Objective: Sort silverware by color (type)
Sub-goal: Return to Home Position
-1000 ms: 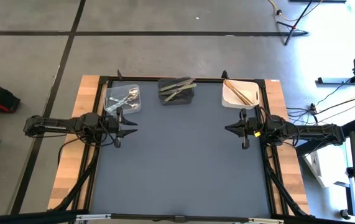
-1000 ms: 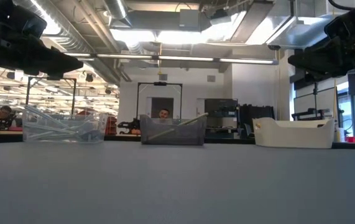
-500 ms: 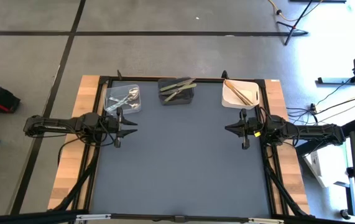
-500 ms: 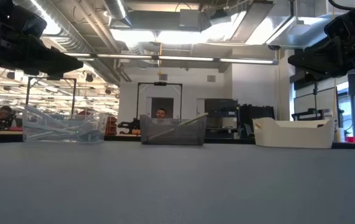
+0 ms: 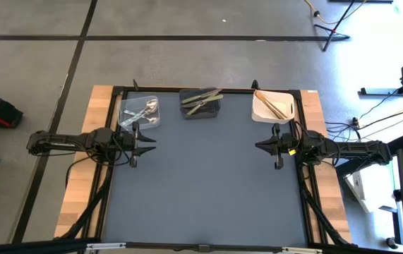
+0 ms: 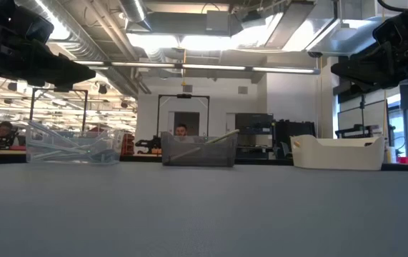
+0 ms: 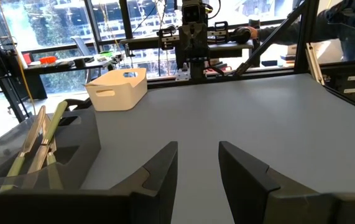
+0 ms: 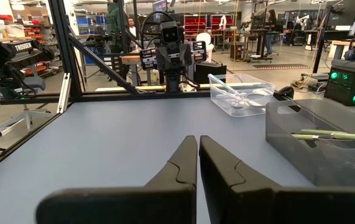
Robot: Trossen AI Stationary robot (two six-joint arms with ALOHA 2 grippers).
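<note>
On the open grey surface point(image 5: 208, 183), no utensil is showing. At its left side the left gripper point(image 5: 150, 140) is hovering with its fingers a little apart, holding nothing. At the right side the right gripper point(image 5: 259, 147) is hovering with its fingers pressed together, also empty. Along the far edge, the silver spoons point(image 5: 145, 110) are lying in the transparent bin point(image 5: 125, 106), the olive-green pieces point(image 5: 202, 99) in the dark bin point(image 5: 184, 113), and the copper sticks point(image 5: 275, 106) in the white bin point(image 5: 256, 113). The sorting is looking finished and the arms seem to be parking at home, so the next move is probably asking only for rest.
</note>
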